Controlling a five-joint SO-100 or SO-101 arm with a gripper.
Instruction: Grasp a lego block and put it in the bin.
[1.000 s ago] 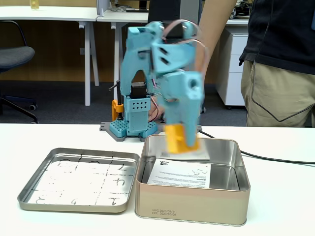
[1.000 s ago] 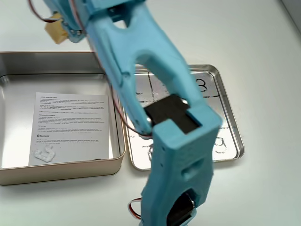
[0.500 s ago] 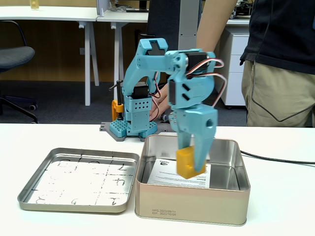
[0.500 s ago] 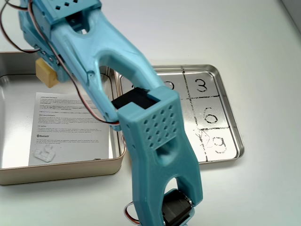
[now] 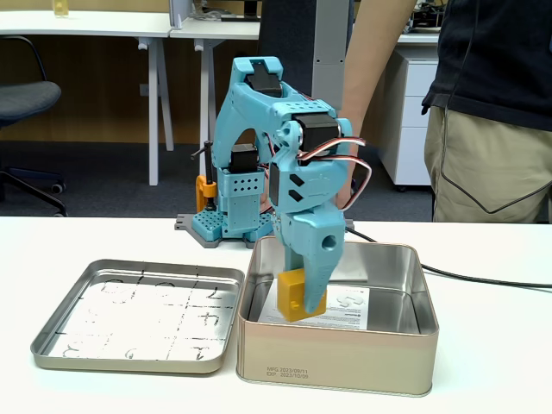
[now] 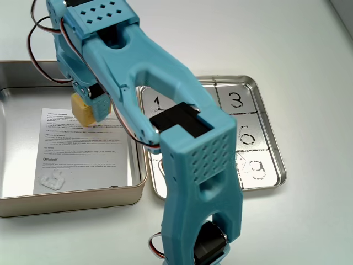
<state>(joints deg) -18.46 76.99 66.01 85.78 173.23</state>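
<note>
Both fixed views show the gripper (image 5: 302, 297) pinching the lego block (image 5: 299, 295) low inside the bin (image 5: 336, 366), just above its paper sheet (image 6: 83, 149), placed for release.

Inside the bin (image 6: 66, 194), bare floor lies around most of the paper sheet (image 6: 83, 149); a small white piece (image 6: 53, 180) sits on the paper's lower-left corner.

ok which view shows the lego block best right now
The fixed view facing the arm from the front: the lego block shows there nearly whole, held in the hand inside the bin. In the fixed view looking down, the arm covers some of the block, leaving a good part in view.
</note>
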